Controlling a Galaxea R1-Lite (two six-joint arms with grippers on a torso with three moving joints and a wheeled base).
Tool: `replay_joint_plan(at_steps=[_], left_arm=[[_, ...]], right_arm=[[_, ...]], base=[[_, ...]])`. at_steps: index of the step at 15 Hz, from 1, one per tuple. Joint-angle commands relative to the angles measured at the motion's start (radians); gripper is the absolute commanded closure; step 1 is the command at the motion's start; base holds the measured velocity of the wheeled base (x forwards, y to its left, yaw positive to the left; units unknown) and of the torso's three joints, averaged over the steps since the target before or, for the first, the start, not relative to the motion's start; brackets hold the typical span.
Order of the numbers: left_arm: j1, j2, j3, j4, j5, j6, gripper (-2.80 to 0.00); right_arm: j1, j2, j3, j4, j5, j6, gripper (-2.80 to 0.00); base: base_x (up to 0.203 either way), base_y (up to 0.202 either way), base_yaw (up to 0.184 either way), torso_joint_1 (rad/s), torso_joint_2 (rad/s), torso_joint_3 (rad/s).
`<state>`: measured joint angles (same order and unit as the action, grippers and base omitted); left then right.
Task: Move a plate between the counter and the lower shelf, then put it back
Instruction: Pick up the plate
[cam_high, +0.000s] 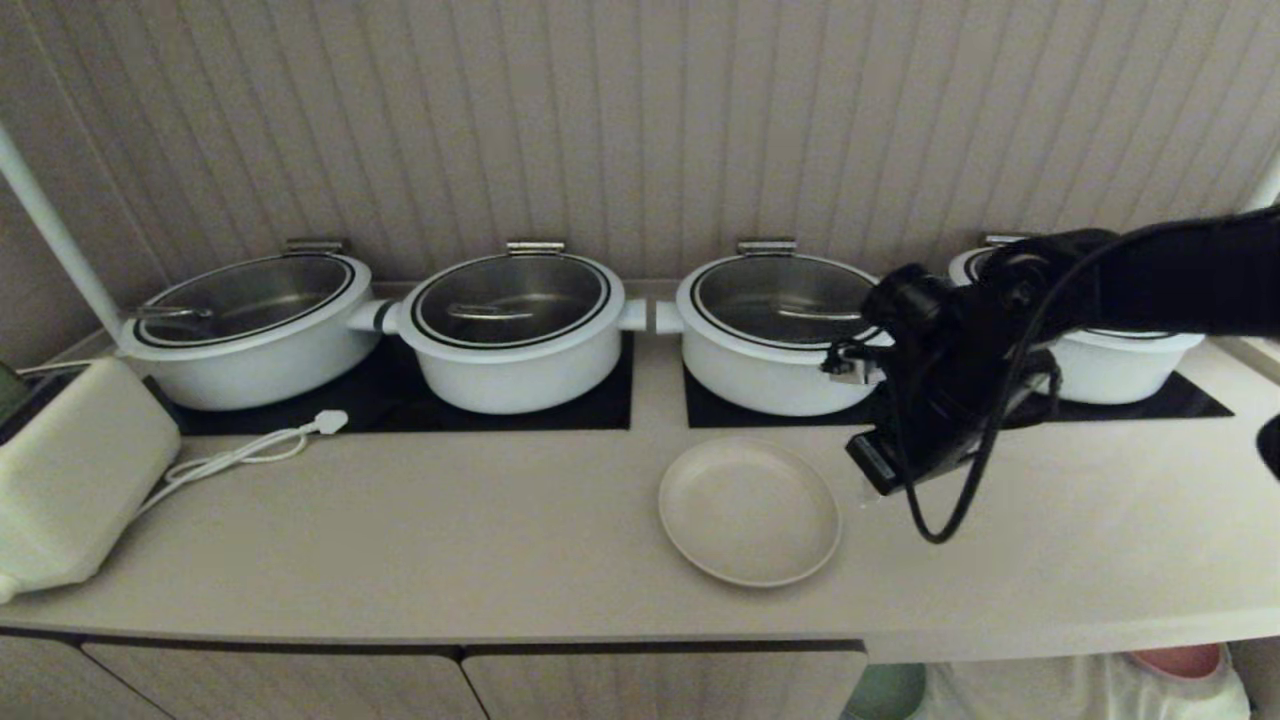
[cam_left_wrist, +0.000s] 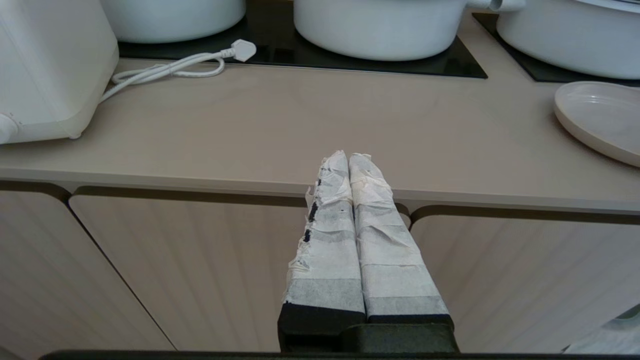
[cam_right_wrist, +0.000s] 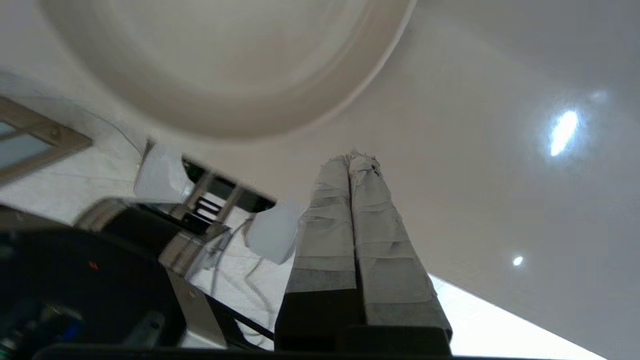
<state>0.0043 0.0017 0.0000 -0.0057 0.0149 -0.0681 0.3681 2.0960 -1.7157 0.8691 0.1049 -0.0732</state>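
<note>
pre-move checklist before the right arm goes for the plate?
1. Plate flat on the counter, nothing in it: ok.
2. Plate clear of the pots: ok.
3. Right gripper empty: ok.
4. Right gripper open enough for the rim: not ok, fingers pressed together.
5. Left gripper out of the way, before the cabinet front: ok.
6. Lower shelf free to take the plate: cannot tell, barely in view.

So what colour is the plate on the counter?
Matte beige-cream plate, plain, no pattern; the head view shows it best.
</note>
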Motion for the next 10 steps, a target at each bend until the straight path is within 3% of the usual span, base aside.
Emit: replay_joint_plan(at_steps=[1,5,6,10], left_arm=[[0.0,0.0,0.0,0.0,0.0,-0.001,0.0],[0.0,0.0,0.0,0.0,0.0,-0.001,0.0],[0.0,0.0,0.0,0.0,0.0,-0.001,0.0],[0.0,0.0,0.0,0.0,0.0,-0.001,0.0]], right_arm=[[0.004,0.096,-0.087,0.025,0.0,0.061,0.0],[0.008,0.118,-0.099,0.034,-0.002,0.087,0.0],[0.008,0.118,-0.096,0.033,-0.002,0.087,-2.8],[0.005,0.115,-0.102,0.028,-0.002,0.087,-2.8]], base=[[0.0,0.0,0.0,0.0,0.0,0.0],[0.0,0.0,0.0,0.0,0.0,0.0],[0.0,0.0,0.0,0.0,0.0,0.0],[0.0,0.0,0.0,0.0,0.0,-0.008]])
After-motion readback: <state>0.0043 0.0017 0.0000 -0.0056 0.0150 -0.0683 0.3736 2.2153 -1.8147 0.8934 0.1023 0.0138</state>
